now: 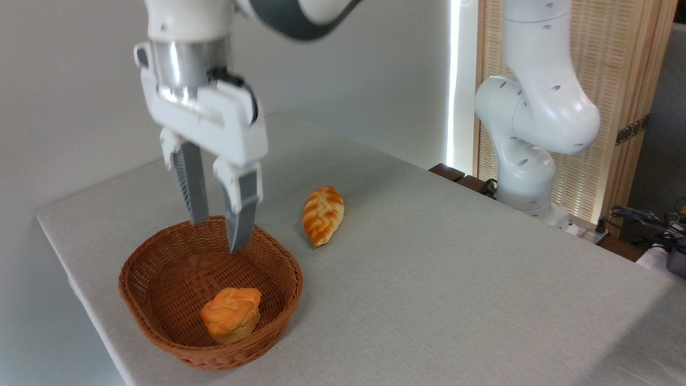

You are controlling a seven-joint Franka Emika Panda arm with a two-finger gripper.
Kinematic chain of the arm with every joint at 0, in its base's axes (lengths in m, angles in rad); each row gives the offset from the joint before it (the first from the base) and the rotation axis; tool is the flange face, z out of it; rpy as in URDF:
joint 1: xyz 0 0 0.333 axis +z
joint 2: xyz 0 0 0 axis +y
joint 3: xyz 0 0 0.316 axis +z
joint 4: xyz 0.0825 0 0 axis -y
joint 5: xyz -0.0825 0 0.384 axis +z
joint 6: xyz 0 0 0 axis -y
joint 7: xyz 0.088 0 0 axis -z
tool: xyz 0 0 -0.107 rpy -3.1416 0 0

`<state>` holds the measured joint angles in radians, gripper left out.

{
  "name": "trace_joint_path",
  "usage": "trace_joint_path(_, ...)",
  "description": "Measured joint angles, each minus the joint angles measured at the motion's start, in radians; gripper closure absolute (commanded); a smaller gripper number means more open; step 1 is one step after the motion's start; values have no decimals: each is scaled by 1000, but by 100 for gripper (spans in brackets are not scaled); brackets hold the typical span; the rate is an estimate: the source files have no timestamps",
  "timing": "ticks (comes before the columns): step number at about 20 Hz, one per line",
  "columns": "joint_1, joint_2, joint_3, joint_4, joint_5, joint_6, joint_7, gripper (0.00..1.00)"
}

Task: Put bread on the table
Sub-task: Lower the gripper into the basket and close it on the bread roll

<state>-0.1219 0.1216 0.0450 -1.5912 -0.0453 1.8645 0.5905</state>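
Right now gripper [218, 236] is hanging over the basket's [161, 311] far rim, fingers parted, gripping nothing. Bread [231, 313] is sitting in the basket's near part, at 6 o'clock from the gripper, well apart. Loaf [322, 214] is lying on the table [455, 289] at the gripper's 3 o'clock.

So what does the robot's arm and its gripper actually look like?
The arm is glossy white with rounded, bulging joints dotted with small dark recessed holes, plus a dark grey band near the wrist. A silver metal cylinder joins it to the gripper, which has a boxy white body, a black cable looping at its side, and two long grey ribbed fingers in white mounts.
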Motion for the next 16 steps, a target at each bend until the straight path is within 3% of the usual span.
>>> trace_joint_path(4, -1, 61, -1, -56, 10, 125, 0, 0)
trace_joint_path(9, -3, 71, -32, -161, 42, 238, 0, 0)
trace_joint_path(16, -6, 82, -50, -198, 102, 269, 0, 0)
